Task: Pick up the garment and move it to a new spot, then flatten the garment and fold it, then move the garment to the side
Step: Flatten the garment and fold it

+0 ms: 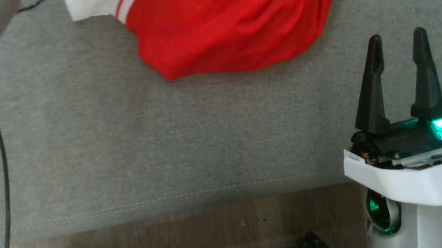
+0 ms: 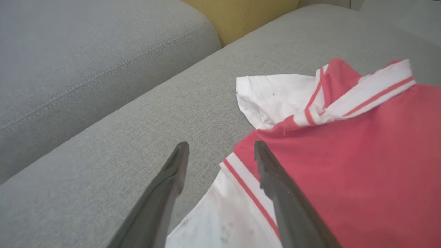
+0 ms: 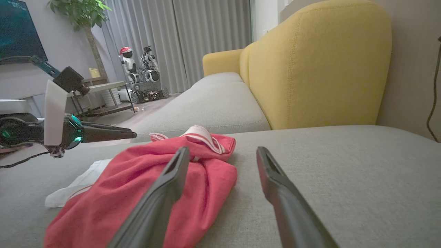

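red and white shirt [image 1: 224,24] bunched on grey sofa [image 1: 119,137], left end effector [image 2: 220,148] spread wide by its sleeve, right end effector [image 1: 397,36] spread too, empty

One garment [image 1: 215,23], one left gripper [image 2: 220,144], one right gripper [image 1: 397,34], two small robots [image 3: 128,63] at upper left, one plant [image 3: 81,10].
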